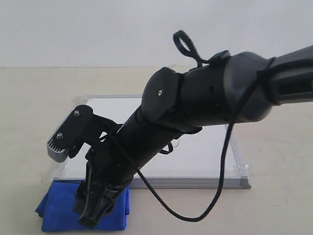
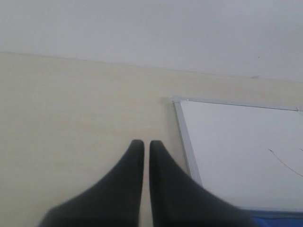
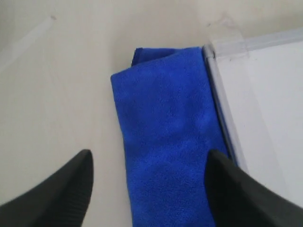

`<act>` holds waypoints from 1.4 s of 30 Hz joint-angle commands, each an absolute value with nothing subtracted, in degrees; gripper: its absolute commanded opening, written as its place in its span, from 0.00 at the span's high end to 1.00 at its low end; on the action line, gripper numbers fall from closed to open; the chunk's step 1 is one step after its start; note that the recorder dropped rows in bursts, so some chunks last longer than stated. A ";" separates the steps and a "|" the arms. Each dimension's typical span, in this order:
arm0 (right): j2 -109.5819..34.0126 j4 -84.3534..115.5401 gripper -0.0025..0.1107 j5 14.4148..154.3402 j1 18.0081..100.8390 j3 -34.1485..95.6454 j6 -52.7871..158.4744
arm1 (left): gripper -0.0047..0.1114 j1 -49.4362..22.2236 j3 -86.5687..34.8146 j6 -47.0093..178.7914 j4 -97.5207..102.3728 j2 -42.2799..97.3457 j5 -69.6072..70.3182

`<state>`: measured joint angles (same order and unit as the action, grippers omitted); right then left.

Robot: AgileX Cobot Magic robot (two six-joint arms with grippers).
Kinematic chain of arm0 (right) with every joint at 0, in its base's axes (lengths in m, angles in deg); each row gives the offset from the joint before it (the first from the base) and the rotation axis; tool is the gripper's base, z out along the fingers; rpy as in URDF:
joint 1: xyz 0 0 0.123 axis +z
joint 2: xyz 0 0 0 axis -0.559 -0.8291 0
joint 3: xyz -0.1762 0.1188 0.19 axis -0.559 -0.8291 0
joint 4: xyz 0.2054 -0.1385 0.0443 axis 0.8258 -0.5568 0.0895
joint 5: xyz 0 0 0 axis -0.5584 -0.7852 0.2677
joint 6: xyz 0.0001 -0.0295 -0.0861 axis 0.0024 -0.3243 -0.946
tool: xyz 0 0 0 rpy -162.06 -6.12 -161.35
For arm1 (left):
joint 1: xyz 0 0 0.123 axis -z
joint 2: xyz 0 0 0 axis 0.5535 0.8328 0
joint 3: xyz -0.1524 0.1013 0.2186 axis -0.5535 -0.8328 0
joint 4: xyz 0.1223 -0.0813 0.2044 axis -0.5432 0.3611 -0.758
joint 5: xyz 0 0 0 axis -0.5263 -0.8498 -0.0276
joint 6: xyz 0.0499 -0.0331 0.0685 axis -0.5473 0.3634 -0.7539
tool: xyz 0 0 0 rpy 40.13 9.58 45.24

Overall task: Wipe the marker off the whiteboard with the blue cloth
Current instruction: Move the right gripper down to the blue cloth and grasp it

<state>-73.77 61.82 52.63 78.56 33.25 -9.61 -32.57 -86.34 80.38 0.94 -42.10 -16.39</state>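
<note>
The blue cloth (image 1: 56, 210) lies folded on the table against the whiteboard's (image 1: 205, 152) near left corner. My right arm reaches across the board, and my right gripper (image 1: 95, 215) hangs just over the cloth. In the right wrist view that gripper (image 3: 149, 156) stands open, one finger on each side of the blue cloth (image 3: 170, 142), beside the whiteboard's (image 3: 265, 104) taped corner. My left gripper (image 2: 143, 143) is shut on nothing, over bare table beside another corner of the whiteboard (image 2: 236, 142). Part of the dark marker (image 2: 284, 163) line shows there. In the exterior view the arm hides most of the marker.
The beige table (image 1: 29, 107) runs all around the board, with a white wall behind. A black cable (image 1: 195, 215) loops down from the right arm over the board's near edge. A sliver of the blue cloth (image 2: 279, 222) shows in the left wrist view.
</note>
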 commanded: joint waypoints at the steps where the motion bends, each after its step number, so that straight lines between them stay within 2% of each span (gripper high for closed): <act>1: -76.66 58.71 0.44 50.58 79.61 34.55 -10.61 | 0.92 -32.38 -86.57 80.10 1.38 -42.28 -16.57; 7: -77.93 58.71 0.44 53.88 83.13 34.55 -19.22 | 0.92 -32.38 -86.57 80.10 1.38 -42.28 -16.57; 25: -80.60 58.66 0.44 62.17 83.17 34.55 -21.62 | 0.92 -32.38 -86.57 80.10 1.38 -42.28 -16.57; 27: -81.42 58.66 0.41 62.50 83.17 34.55 -21.53 | 0.92 -32.38 -86.57 80.10 1.38 -42.28 -16.57; 30: -82.57 58.66 0.31 63.60 83.17 34.55 -21.31 | 0.92 -32.38 -86.57 80.10 1.38 -42.28 -16.57; 42: -82.70 58.55 0.32 67.42 83.17 34.55 -21.53 | 0.92 -32.38 -86.57 80.10 1.38 -42.28 -16.57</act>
<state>-82.68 58.80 65.89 83.18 34.36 -21.25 -32.57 -86.34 80.38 0.94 -42.10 -16.39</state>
